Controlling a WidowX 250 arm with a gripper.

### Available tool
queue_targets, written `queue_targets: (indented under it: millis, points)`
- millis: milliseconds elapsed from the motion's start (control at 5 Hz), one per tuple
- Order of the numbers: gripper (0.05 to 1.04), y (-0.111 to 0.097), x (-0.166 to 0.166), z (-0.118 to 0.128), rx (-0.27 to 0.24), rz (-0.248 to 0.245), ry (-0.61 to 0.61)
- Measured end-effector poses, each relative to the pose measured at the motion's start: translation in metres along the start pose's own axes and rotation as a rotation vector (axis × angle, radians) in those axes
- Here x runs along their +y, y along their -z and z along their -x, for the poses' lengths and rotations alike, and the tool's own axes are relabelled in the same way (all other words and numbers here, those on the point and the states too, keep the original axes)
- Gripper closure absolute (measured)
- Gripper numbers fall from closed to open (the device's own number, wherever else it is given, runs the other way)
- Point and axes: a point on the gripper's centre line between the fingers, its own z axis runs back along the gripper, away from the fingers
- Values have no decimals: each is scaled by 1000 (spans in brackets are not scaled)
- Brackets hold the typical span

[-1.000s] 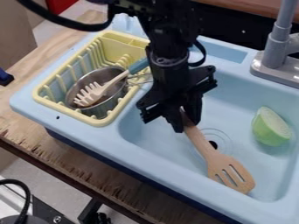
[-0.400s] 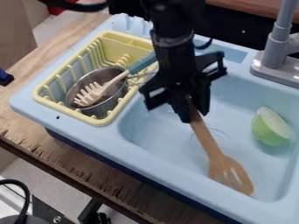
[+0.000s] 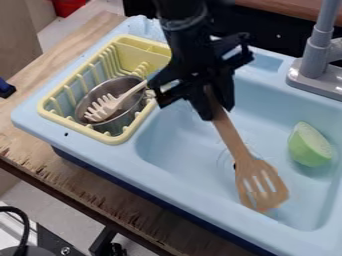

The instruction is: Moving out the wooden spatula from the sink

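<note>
We have the gripper [image 3: 217,111] over the sink basin, upper middle of the camera view, pointing down. Fingers closed in around the upper handle of the wooden spatula [image 3: 231,140]; gap is about handle-thick, so we count it as holding.

Spatula location: still within the basin outline as we see it, blade at the lower end, tilted down and toward the lower right, slotted face toward us. We can't tell whether the blade tip touches the basin floor. Drain is mostly behind the spatula, a dark bit showing just left of it.

Rest of the scene: we see half a green lime [image 3: 310,145] in the basin, right of the blade and apart from it. Grey faucet [image 3: 315,62] on the sink's [image 3: 150,167] upper right. Yellow rack [image 3: 59,120] on the left side of the sink; in it, a metal pot [image 3: 122,122] with a cream pasta server [image 3: 121,100], toothed head in the pot, handle running up right toward the gripper. We have the blue sink unit on a wooden table [image 3: 23,130] with a rough front edge.
</note>
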Motion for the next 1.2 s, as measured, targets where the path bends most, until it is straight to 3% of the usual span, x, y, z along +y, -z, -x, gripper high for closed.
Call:
queue_targets:
  millis: [400, 600, 1000, 1200]
  points:
    - [820, -19, 2, -7, -51, 32, -45]
    - [820, -31, 14, -25, -57, 16, -131]
    - [825, -46, 36, -66, 41, -24, -267]
    - [827, -47, 50, -81, 42, -64, -318]
